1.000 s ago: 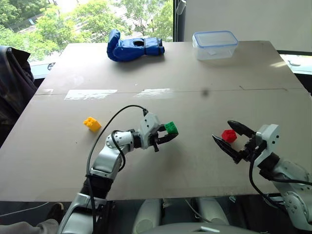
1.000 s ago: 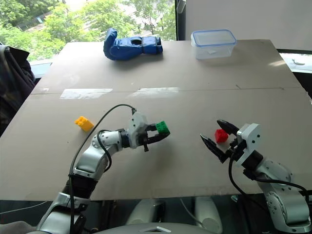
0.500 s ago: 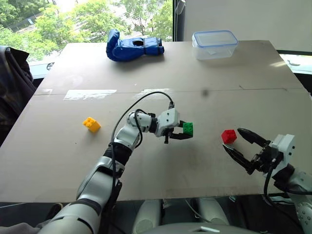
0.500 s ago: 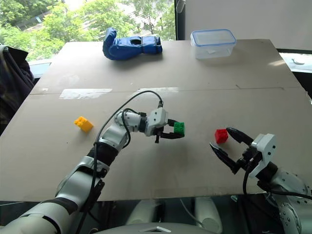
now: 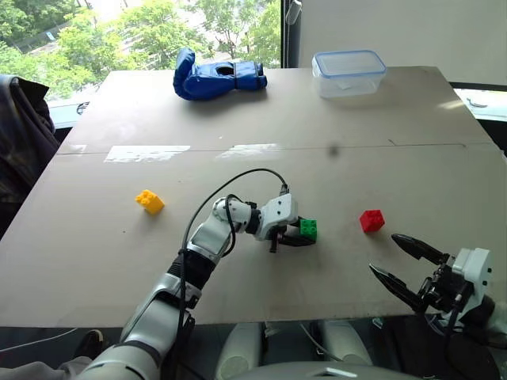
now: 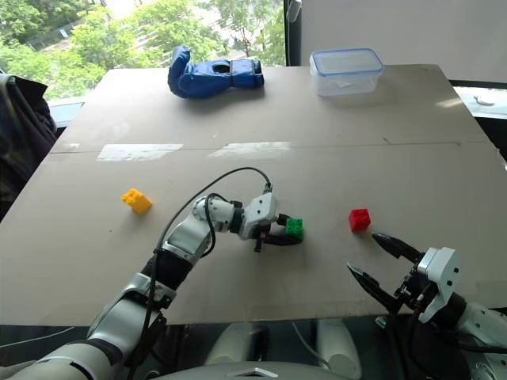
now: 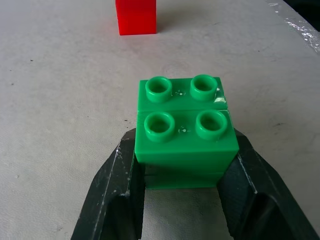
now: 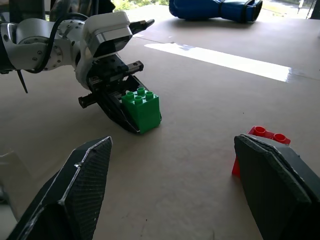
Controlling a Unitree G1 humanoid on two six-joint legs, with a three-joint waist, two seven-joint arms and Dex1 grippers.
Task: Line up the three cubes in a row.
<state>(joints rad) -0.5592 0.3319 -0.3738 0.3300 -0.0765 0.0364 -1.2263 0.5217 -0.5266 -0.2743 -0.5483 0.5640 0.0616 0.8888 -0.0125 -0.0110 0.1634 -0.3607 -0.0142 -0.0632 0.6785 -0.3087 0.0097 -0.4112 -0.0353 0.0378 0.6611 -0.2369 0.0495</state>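
My left gripper (image 5: pixel 306 234) is shut on the green cube (image 5: pixel 308 229), a studded brick sitting upright low at the table surface near the middle. In the left wrist view both black fingers (image 7: pixel 122 192) clamp the sides of the green cube (image 7: pixel 182 130). The red cube (image 5: pixel 371 220) stands free on the table a short way to its right, also seen as the red cube (image 7: pixel 135 17). The yellow cube (image 5: pixel 149 201) lies alone far to the left. My right gripper (image 5: pixel 383 253) hangs open and empty by the table's front edge, nearer than the red cube.
A blue glove (image 5: pixel 215 77) and a clear plastic box (image 5: pixel 348 73) sit at the far end of the brown table (image 5: pixel 412 158). A dark garment (image 5: pixel 20 134) hangs off the left side. Bare tabletop lies between the yellow and green cubes.
My left gripper carried the green cube rightward and down toward the red cube. My right gripper, which had been around the red cube, drew back to the front edge, leaving it on the table.
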